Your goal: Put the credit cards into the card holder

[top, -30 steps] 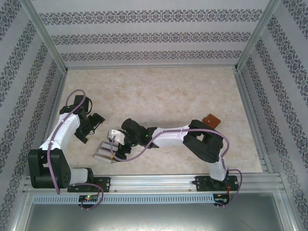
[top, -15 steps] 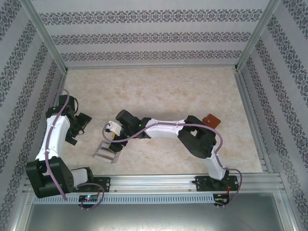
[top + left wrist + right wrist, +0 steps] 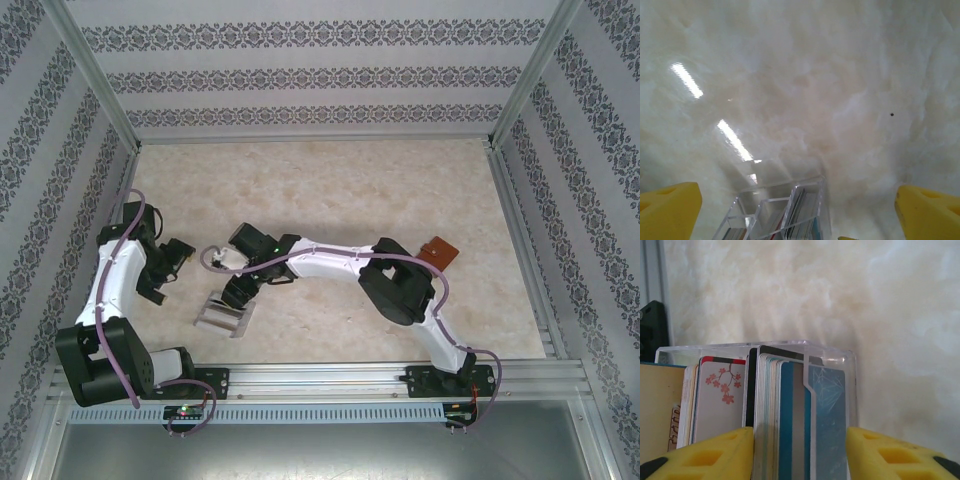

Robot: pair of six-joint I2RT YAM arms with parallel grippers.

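Several credit cards (image 3: 790, 410) stand on edge as a stack in a clear acrylic rack (image 3: 851, 385), the front one blue with a grey stripe. My right gripper (image 3: 800, 455) reaches down over the rack (image 3: 222, 315), its yellow fingers (image 3: 715, 455) against both sides of the stack. The cards still sit in the rack. The reddish-brown card holder (image 3: 440, 252) lies far to the right, beside the right arm's elbow. My left gripper (image 3: 180, 255) hangs wide open left of the rack (image 3: 785, 210), nothing between its fingers (image 3: 670, 210).
More cards fill the rack's other slots, one white with red blossoms (image 3: 720, 395) and a tan one (image 3: 655, 405). The marble-look tabletop (image 3: 330, 190) stretches behind the arms. Patterned walls and metal posts (image 3: 95, 75) fence the table.
My right arm has stayed over the rack and its jaws have narrowed onto the card stack. The left arm has drawn back to the left, still open.
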